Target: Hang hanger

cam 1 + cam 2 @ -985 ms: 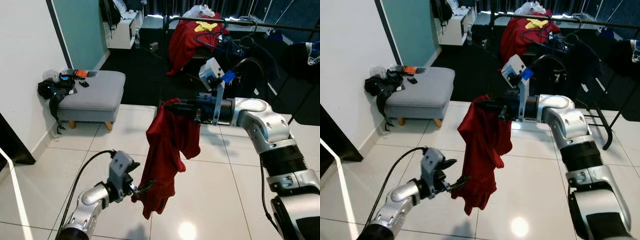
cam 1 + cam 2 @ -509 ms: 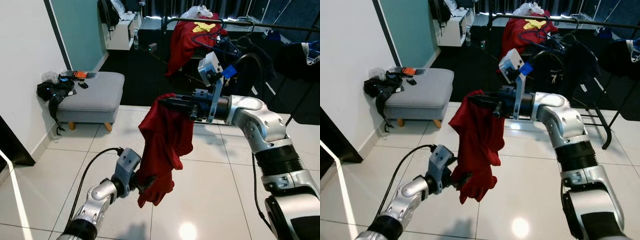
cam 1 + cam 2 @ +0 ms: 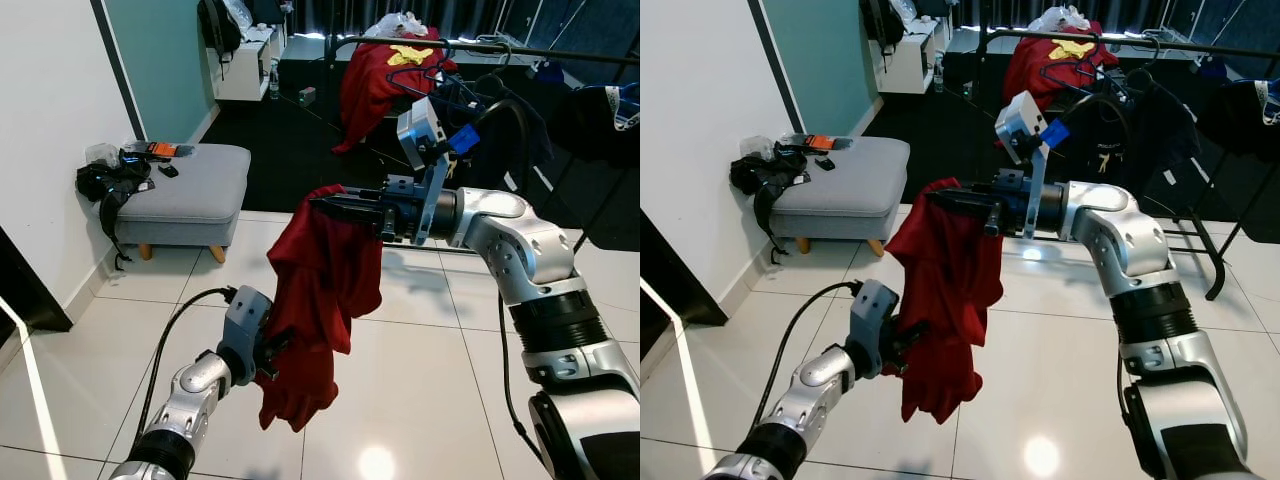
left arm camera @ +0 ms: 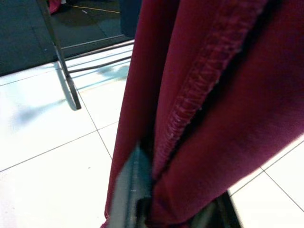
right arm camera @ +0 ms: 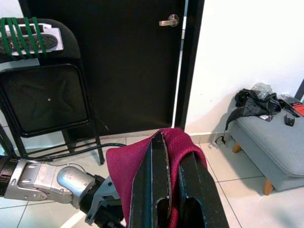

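Right gripper is clamped on the top of the red garment, holding it aloft over the tiled floor. Left gripper pinches its lower folds. Hanging is not done: the clothes rail stands well beyond. No hanger is discernible in the garment.

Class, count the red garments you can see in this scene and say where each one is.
2. One red garment is held up by the right gripper, the left gripper at its lower part. Another lies in a heap behind the rail. More may be hidden.

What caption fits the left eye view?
Right gripper holds a red shirt up while left gripper grips its lower part.
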